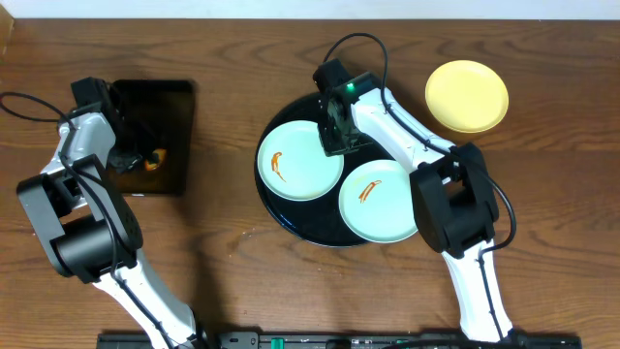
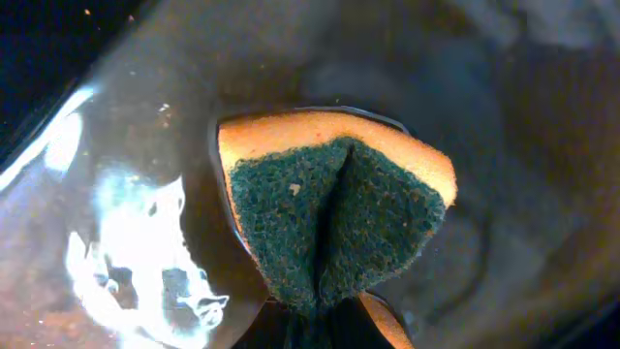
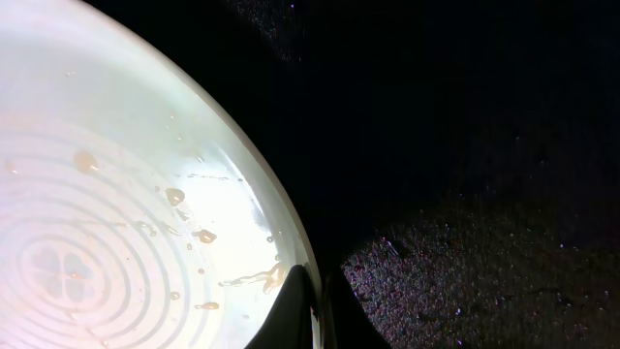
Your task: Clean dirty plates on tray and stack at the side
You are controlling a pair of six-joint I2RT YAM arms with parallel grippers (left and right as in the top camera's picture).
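On my wooden table (image 1: pixel 232 58), at the left, lies a rectangular black tray (image 1: pixel 160 107); a folded orange-and-green sponge (image 2: pixel 334 223) is over its near part.

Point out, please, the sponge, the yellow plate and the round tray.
sponge (image 2: pixel 334 208): left wrist view, green scouring face.
yellow plate (image 1: pixel 467 95): overhead view, its centre.
round tray (image 1: pixel 305 218): overhead view, bare lower-left floor.

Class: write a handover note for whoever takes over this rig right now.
Left gripper: jaws shut on green-faced orange sponge over rectangular black tray.
Right gripper: jaws shut on rim of left pale mint-blue round plate.
It and the right mint-blue plate, both orange-streaked, lie on the large round black tray; the pale yellow plate sits on the table.
Done: yellow plate aside. Left: wipe both, stack them.
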